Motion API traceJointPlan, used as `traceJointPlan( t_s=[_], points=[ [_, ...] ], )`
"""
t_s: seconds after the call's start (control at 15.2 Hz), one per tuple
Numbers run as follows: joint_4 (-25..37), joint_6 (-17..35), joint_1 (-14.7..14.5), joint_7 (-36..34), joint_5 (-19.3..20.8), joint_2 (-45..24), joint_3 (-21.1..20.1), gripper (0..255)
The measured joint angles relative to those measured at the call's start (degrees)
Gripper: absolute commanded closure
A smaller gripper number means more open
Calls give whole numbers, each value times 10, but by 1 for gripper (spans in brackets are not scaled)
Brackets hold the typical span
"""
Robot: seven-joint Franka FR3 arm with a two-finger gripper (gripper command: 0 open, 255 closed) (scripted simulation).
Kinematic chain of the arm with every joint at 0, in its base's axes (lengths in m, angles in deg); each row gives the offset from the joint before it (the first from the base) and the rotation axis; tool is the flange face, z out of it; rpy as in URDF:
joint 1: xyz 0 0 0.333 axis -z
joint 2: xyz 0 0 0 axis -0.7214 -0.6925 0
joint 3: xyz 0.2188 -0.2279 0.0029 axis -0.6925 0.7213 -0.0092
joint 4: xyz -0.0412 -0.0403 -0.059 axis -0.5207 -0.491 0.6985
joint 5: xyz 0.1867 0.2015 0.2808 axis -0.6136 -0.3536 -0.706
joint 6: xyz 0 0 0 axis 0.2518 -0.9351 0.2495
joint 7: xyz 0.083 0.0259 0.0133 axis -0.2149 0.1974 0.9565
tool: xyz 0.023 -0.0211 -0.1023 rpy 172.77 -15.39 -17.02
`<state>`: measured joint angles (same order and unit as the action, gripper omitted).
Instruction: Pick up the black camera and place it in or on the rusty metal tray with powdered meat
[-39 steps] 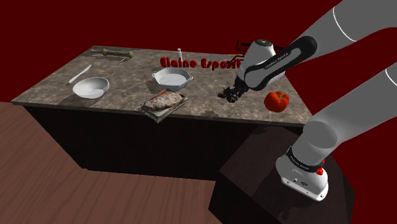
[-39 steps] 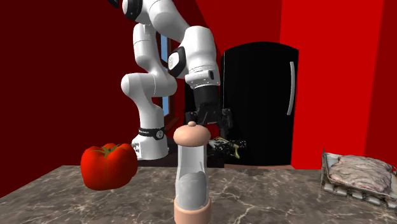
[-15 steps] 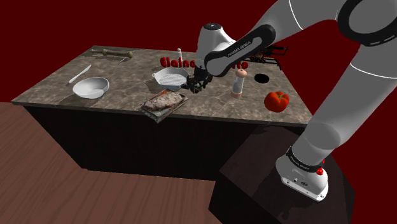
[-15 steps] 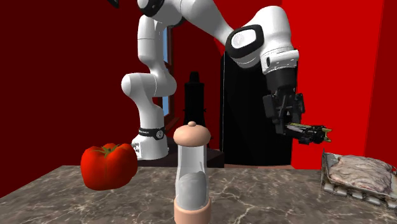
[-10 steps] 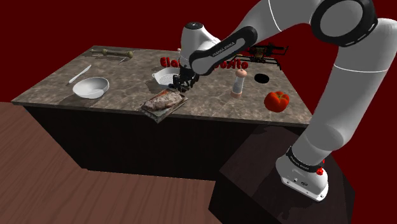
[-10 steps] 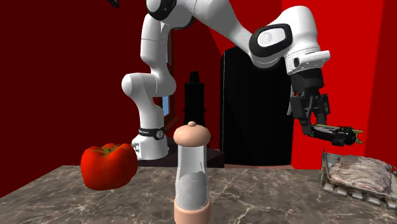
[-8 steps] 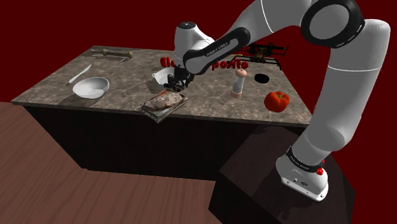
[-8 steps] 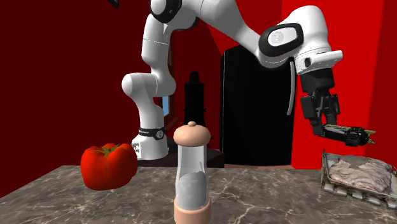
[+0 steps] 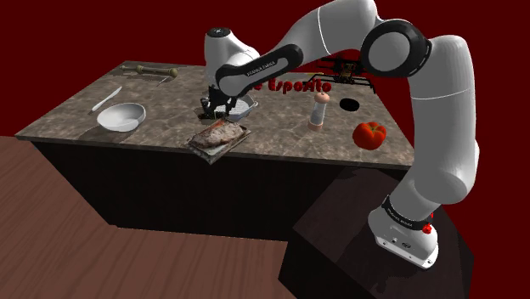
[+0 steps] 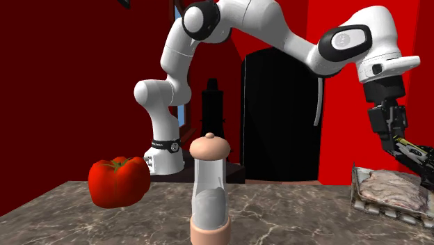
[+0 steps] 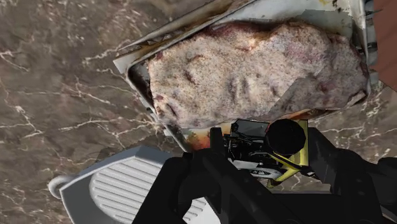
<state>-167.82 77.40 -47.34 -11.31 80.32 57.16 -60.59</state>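
The black camera (image 11: 264, 149), with yellowish trim, sits clasped between my two black fingers (image 11: 216, 170). My gripper (image 9: 214, 109) hangs shut on it just above the counter, over the gap between the white ridged dish (image 11: 127, 191) and the rusty metal tray (image 9: 240, 137). The tray (image 11: 137, 56) holds a slab of powdered meat (image 11: 254, 70). In the second exterior view my gripper (image 10: 407, 149) carries the camera (image 10: 419, 157) right above the tray (image 10: 358, 198) at that view's right edge.
On the marble counter (image 9: 76, 102) stand a white bowl (image 9: 121, 116), a knife (image 9: 106, 98), a pepper mill (image 9: 318, 110) and a tomato (image 9: 369, 134). A long handled tool (image 9: 149, 70) lies at the far edge. A black doorway area (image 10: 278, 111) lies behind the arm.
The arm has swung toward the shoulder view's left with the camera held, from beside the tomato past the pepper mill and the white dish to just above the meat tray.
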Motion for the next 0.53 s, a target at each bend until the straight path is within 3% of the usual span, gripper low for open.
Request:
traceJointPlan(
  t_s=[0.53],
  points=[
    [-9,38,-7,-15,15,-31,9,255]
  ],
)
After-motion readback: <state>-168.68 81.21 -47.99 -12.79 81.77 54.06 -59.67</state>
